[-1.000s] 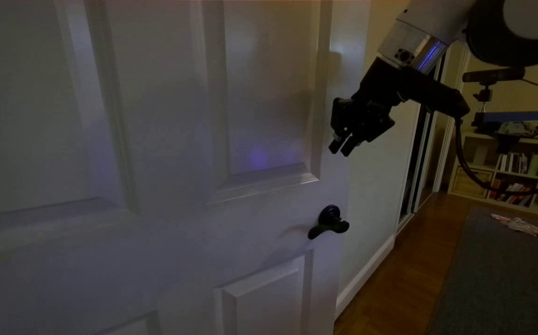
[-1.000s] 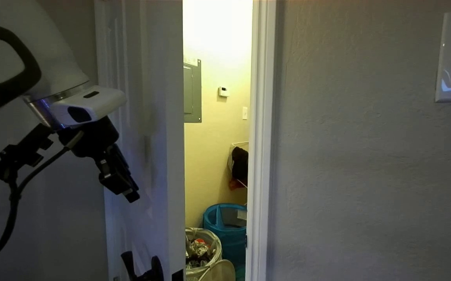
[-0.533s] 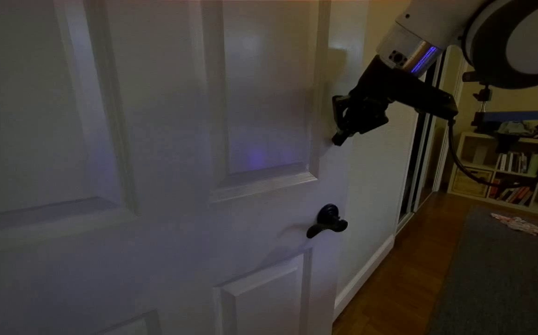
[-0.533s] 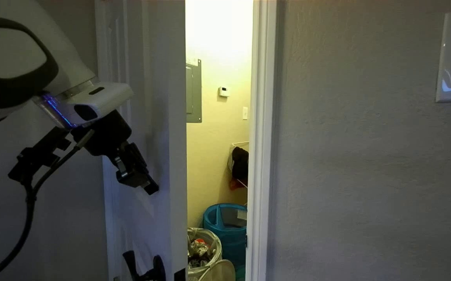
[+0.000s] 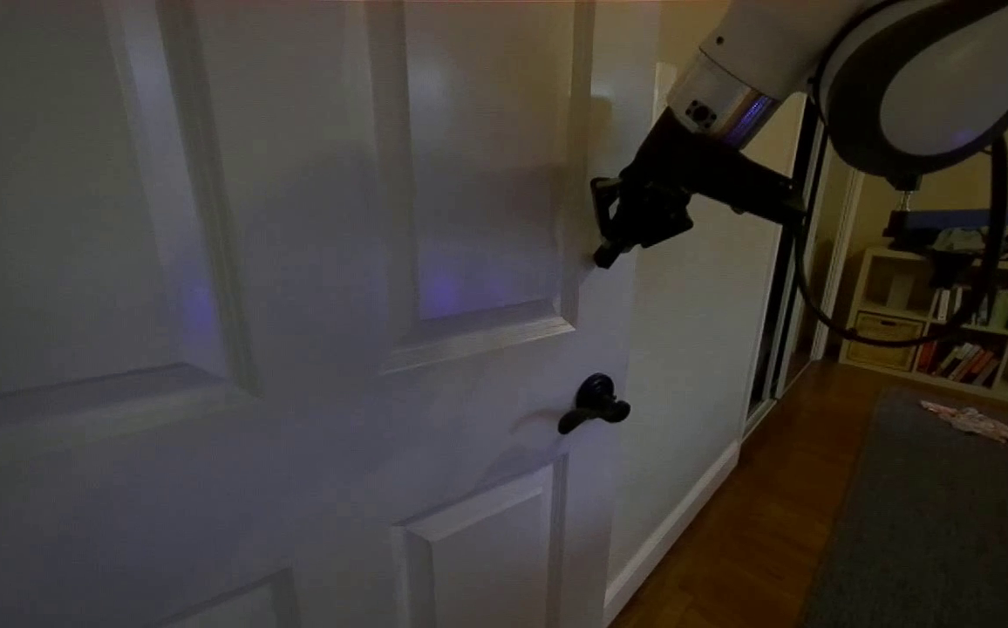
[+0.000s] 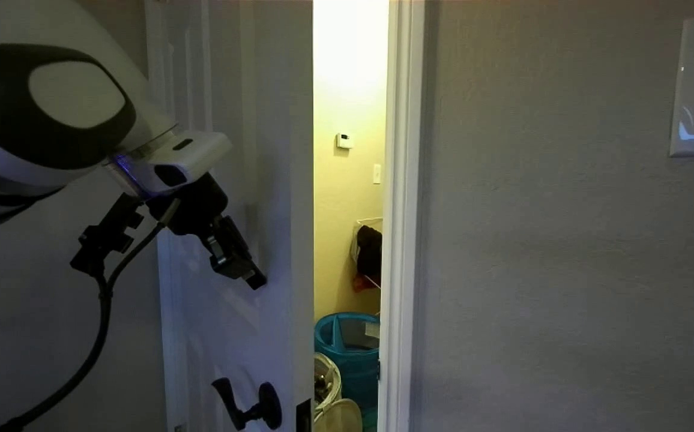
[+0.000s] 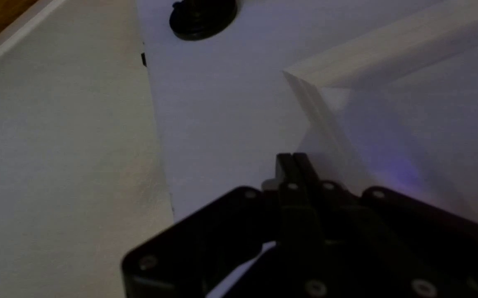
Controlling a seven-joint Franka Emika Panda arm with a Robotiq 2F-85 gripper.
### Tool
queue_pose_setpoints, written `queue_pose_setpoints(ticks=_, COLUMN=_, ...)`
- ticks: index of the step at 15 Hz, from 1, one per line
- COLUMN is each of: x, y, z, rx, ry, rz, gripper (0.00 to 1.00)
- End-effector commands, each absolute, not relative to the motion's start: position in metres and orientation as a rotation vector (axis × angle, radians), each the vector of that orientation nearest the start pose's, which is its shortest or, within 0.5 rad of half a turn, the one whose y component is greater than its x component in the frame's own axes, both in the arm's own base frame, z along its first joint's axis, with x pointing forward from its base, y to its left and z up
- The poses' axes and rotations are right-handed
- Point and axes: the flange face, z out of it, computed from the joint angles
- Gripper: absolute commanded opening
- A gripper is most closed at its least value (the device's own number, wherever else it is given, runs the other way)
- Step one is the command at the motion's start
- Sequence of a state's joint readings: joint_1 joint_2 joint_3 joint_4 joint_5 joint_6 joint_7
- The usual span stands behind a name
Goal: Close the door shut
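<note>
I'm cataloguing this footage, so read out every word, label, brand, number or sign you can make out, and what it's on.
None can be read.
Book spines: too small and dim.
White wall unit: too small.
Pale patch on the blue bin: can't tell if printed.

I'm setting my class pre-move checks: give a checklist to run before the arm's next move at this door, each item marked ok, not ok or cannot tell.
1. Jaws shut: ok; they meet in the wrist view.
2. Jaws touching the door: cannot tell; they look at or very near its face.
3. Handle clear of the jaws: ok; it sits below and apart in both exterior views.
4. Door home in the frame: not ok; a gap shows in an exterior view.
5. Blue bin out of the door's path: cannot tell; it shows beyond the gap, base out of view.
</note>
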State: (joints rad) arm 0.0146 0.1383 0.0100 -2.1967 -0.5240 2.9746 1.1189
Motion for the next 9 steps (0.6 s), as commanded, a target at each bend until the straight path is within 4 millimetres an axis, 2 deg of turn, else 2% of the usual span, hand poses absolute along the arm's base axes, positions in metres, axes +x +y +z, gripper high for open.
queue_pose_setpoints(ticks=1, x=0.612, y=0.05, z=0.389, rx=-2.705, ry=0.857, rz=-1.003, gripper=0.04)
queue_pose_setpoints(ticks=9, x=0.664, y=0.052, z=0.388, rx=-2.684, ry=0.829, rz=-1.042, gripper=0.04)
